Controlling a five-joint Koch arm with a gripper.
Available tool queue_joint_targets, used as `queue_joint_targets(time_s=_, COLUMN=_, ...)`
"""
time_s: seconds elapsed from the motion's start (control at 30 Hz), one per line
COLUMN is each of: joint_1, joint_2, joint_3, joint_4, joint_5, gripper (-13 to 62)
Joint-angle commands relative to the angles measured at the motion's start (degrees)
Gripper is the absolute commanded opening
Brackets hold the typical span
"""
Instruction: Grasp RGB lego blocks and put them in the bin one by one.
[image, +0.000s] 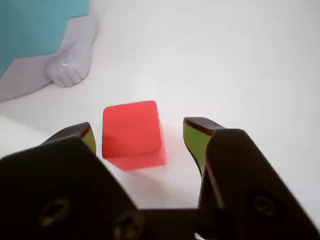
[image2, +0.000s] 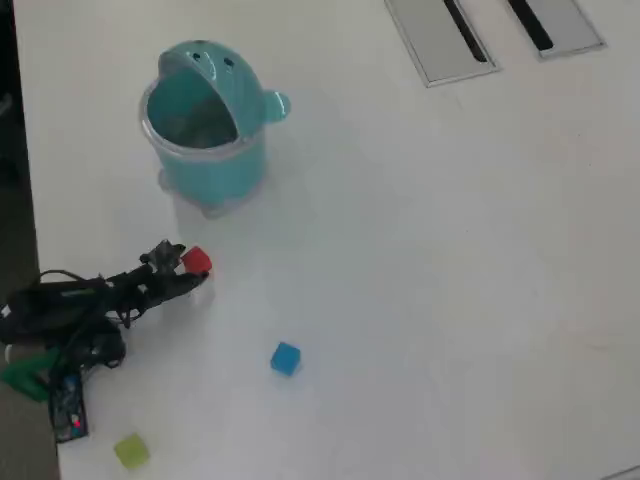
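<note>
Your black end effector (image: 145, 137) stands half open, its two green-padded jaws either side of the small red cube-like lego block (image: 132, 134), with a clear gap on the right and none gripped. The red block sits on the white worktop (image2: 420, 250), near the teal round plastic bin (image2: 205, 125); the blue block (image2: 285, 358) and yellow-green block (image2: 131, 451) lie well apart
</note>
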Motion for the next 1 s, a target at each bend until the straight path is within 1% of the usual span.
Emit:
queue_joint_targets(time_s=0.0, joint_1=0.00, joint_2=-1.14, joint_3=-3.87, joint_4=-0.26, joint_5=-3.08, gripper=31.4)
queue_joint_targets(time_s=0.2, joint_1=-1.76, joint_2=-3.34, joint_3=-3.69, joint_4=-0.44, joint_5=-2.29, gripper=31.5)
queue_joint_targets(time_s=0.3, joint_1=-2.55, joint_2=-4.75, joint_3=-4.22, joint_4=-1.23, joint_5=0.18, gripper=31.5)
queue_joint_targets(time_s=0.6, joint_1=-4.31, joint_2=-14.59, joint_3=-6.59, joint_4=-9.14, joint_5=3.25, gripper=31.0)
queue_joint_targets(time_s=0.7, joint_1=-5.19, joint_2=-16.00, joint_3=-6.68, joint_4=-12.57, joint_5=7.38, gripper=21.4)
queue_joint_targets(time_s=0.73, joint_1=-5.71, joint_2=-16.08, joint_3=-6.68, joint_4=-13.54, joint_5=8.35, gripper=19.7)
queue_joint_targets(time_s=0.97, joint_1=-9.40, joint_2=-10.28, joint_3=-5.19, joint_4=-13.89, joint_5=13.18, gripper=19.6)
